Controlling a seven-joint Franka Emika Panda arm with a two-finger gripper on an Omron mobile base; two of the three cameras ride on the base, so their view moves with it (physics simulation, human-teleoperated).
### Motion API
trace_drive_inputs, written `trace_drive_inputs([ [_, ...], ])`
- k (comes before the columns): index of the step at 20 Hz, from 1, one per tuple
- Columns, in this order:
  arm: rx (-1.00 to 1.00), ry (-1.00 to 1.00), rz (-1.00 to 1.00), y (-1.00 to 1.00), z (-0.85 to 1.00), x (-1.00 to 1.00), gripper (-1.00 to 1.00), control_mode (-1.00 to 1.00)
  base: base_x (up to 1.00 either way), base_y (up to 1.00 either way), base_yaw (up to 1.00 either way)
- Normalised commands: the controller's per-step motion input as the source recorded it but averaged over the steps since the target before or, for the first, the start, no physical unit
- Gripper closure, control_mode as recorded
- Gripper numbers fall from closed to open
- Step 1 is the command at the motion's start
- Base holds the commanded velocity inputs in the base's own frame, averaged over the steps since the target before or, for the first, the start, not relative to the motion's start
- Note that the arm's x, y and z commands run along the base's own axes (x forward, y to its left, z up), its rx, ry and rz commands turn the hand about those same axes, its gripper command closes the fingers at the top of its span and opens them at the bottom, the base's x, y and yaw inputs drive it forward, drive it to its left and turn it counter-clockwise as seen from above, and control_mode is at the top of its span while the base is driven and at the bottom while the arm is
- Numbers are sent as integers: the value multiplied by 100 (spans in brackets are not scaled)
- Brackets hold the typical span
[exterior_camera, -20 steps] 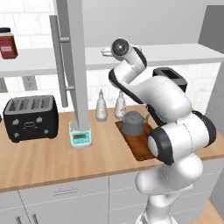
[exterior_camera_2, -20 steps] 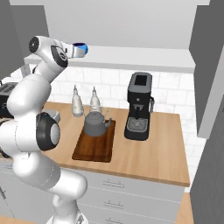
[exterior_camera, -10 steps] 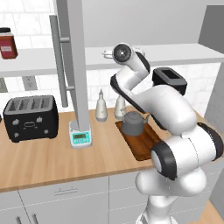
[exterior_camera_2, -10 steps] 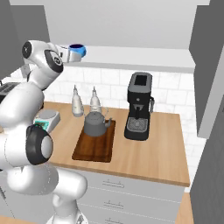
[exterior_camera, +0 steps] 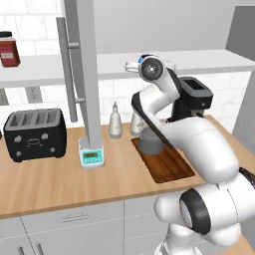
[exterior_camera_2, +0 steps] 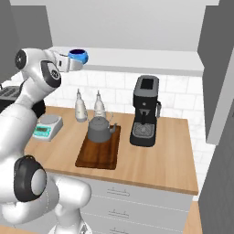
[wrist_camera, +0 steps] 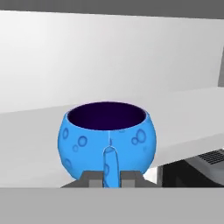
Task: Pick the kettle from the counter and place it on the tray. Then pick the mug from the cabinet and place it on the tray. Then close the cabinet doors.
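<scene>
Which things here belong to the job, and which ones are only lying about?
Job: mug held in the shut gripper; kettle on the tray; counter; cabinet shelf; cabinet door.
Lying about: coffee machine, two bottles, scale, toaster, red jar.

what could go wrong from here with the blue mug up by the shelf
1. The gripper seems shut only on the thin handle of the round glossy blue mug, so it could swivel or slip on the way down.
2. The squat dark grey kettle fills the far end of the dark brown wooden tray; a careless descent could knock it.
3. The open grey cabinet door hangs near the arm's swing.
</scene>
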Motion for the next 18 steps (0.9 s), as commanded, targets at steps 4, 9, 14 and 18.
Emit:
trace_drive_inputs([
  [4,0,0,21,-27,0,-78,100,-100,0,0,0],
  [9,0,4,28,-26,0,-59,100,-100,0,0,0],
  [14,0,1,44,-45,-9,-49,100,-100,0,0,0],
  [18,-5,0,46,-35,-29,-65,100,-100,0,0,0],
])
